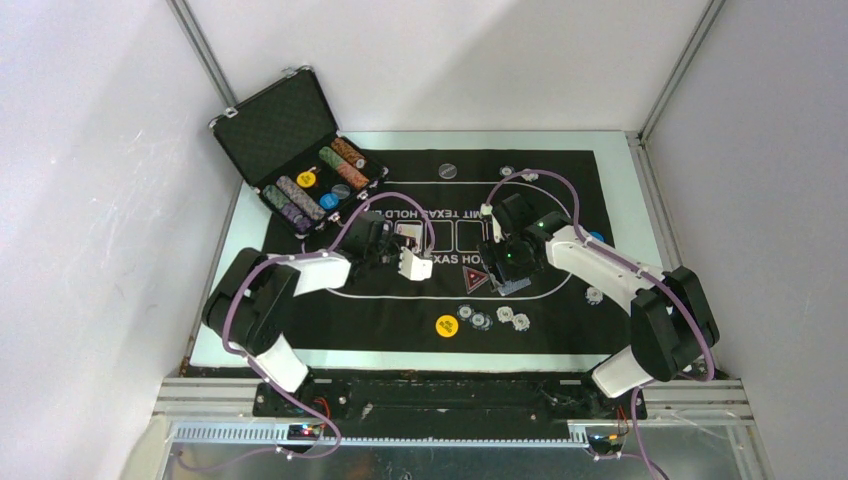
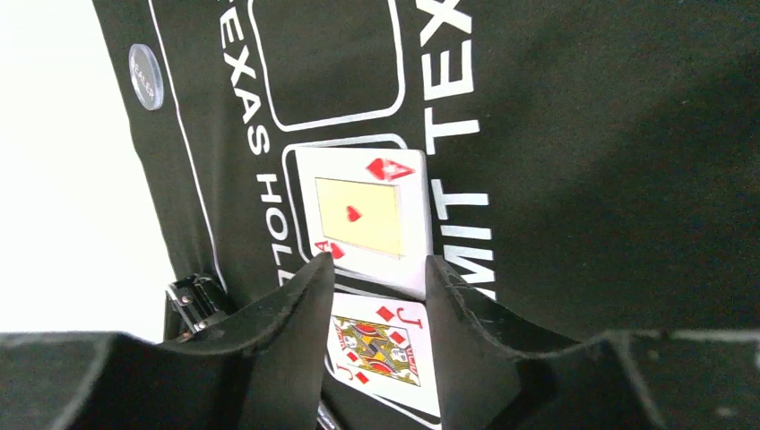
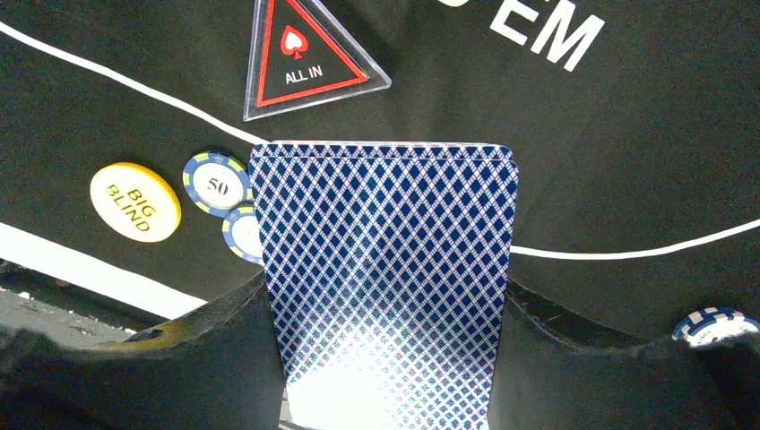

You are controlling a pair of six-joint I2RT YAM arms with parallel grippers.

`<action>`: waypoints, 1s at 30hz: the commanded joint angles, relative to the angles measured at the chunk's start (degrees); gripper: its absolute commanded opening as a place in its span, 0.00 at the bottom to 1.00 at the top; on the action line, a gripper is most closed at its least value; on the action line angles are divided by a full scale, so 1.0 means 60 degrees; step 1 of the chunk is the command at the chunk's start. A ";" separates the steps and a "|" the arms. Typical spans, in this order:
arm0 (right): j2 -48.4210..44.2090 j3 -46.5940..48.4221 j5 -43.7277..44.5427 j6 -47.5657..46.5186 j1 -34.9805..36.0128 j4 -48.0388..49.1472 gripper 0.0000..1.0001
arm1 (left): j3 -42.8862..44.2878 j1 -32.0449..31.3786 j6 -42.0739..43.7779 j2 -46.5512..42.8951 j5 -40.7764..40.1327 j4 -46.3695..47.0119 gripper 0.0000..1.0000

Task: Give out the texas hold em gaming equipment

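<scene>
My right gripper (image 1: 507,272) (image 3: 384,287) is shut on a deck of blue-backed playing cards (image 3: 385,260), held above the mat near the red-black triangle marker (image 3: 305,58) (image 1: 476,280). My left gripper (image 1: 405,252) (image 2: 378,269) is open over the mat. A jack of diamonds (image 2: 385,345) lies face up below its jaws, and an ace of hearts (image 2: 358,210) lies just beyond the fingertips. A yellow disc (image 1: 446,325) (image 3: 134,202) and several small chips (image 1: 482,319) (image 3: 215,184) lie near the mat's front edge.
The black mat (image 1: 330,320) covers the table. The open black case (image 1: 290,150) holding chips and discs stands at the back left. A grey disc (image 1: 447,171) (image 2: 146,76) and two chips (image 1: 508,171) lie at the mat's far edge. A blue disc (image 1: 597,238) and another chip (image 1: 594,295) lie right.
</scene>
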 commanded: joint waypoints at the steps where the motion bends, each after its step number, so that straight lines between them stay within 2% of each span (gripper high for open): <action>1: -0.0054 0.0472 0.0196 0.0040 0.0032 -0.0005 0.00 | 0.0312 0.0039 -0.0715 -0.0770 0.0132 -0.0456 0.54; 3: -0.0111 0.0469 0.0245 0.0015 0.0063 -0.0008 0.00 | 0.0339 0.0031 -0.0961 -0.1107 0.0157 -0.0622 0.63; 6: -0.0182 0.0473 0.0265 -0.0008 0.0161 0.0012 0.00 | 0.0373 0.0029 -0.1542 -0.1617 0.0226 -0.0751 0.72; 8: -0.0221 0.0473 0.0274 -0.0040 0.0253 0.0021 0.00 | 0.0409 0.0029 -0.1942 -0.2064 0.0326 -0.0792 0.83; 9: -0.0249 0.0466 0.0280 -0.0044 0.0290 0.0022 0.00 | 0.0445 0.0029 -0.2107 -0.2402 0.0338 -0.0757 0.95; 13: -0.0468 0.0450 0.0239 -0.0092 0.0450 0.0010 0.00 | 0.0916 0.0099 -0.3893 -0.3528 -0.0032 -0.0062 1.00; 15: -0.0511 0.0413 0.0192 -0.0158 0.0583 0.0032 0.00 | 0.1352 0.0128 -0.5557 -0.3989 -0.0627 0.0898 1.00; 16: -0.0511 0.0414 0.0207 -0.0168 0.0631 0.0020 0.00 | 0.1644 0.0131 -0.6844 -0.4220 -0.1314 0.1319 1.00; 17: -0.0511 0.0385 0.0219 -0.0202 0.0740 0.0018 0.00 | 0.1788 0.0131 -0.7488 -0.4298 -0.1756 0.2272 1.00; 18: -0.0518 0.0345 0.0222 -0.0212 0.0783 0.0029 0.00 | 0.2072 0.0132 -0.9022 -0.4473 -0.2999 0.2968 1.00; 19: -0.0531 0.0321 0.0208 -0.0253 0.0888 0.0040 0.00 | 0.2214 0.0150 -0.9815 -0.4549 -0.3682 0.3130 1.00; 20: -0.0543 0.0266 0.0142 -0.0311 0.0930 0.0075 0.00 | 0.2500 0.0148 -1.1226 -0.4719 -0.4880 0.2977 1.00; 21: -0.0599 0.0252 0.0117 -0.0351 0.1024 0.0100 0.00 | 0.2641 0.0165 -1.2751 -0.4833 -0.5414 0.2615 1.00; 22: -0.0636 0.0202 0.0079 -0.0375 0.1078 0.0155 0.00 | 0.2808 0.0193 -1.3474 -0.5112 -0.5942 0.1739 1.00; 23: -0.0707 0.0183 0.0056 -0.0451 0.1163 0.0192 0.00 | 0.2824 0.0231 -1.4675 -0.5278 -0.5998 0.1263 1.00; 24: -0.0763 0.0126 0.0027 -0.0491 0.1221 0.0259 0.00 | 0.2657 0.0240 -1.5256 -0.5626 -0.5899 0.0478 1.00; 25: -0.0874 0.0094 0.0015 -0.0572 0.1327 0.0309 0.00 | 0.2426 0.0247 -1.6157 -0.5843 -0.5438 0.0237 1.00; 30: -0.1249 -0.0153 -0.0198 -0.0770 0.1749 0.0649 0.00 | -0.0309 0.0262 -1.9018 -0.7205 -0.3551 0.0056 1.00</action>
